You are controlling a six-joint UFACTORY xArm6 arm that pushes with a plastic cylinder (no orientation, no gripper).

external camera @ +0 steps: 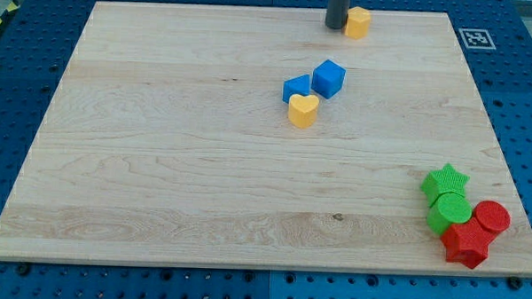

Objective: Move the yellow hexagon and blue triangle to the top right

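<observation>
The yellow hexagon [358,21] lies near the board's top edge, right of centre. My tip [336,26] is right against its left side. A blue block [297,87], which may be the triangle, lies near the middle of the board's upper half, touching a blue cube [328,79] on its right and a yellow heart [303,109] just below it. My tip is well above this cluster.
The wooden board [159,163] fills most of the view. At its bottom right corner sit a green star [446,183], a green cylinder [449,212], a red cylinder [492,216] and a red star-like block [466,243], packed together. A marker tag [477,37] sits off the top right corner.
</observation>
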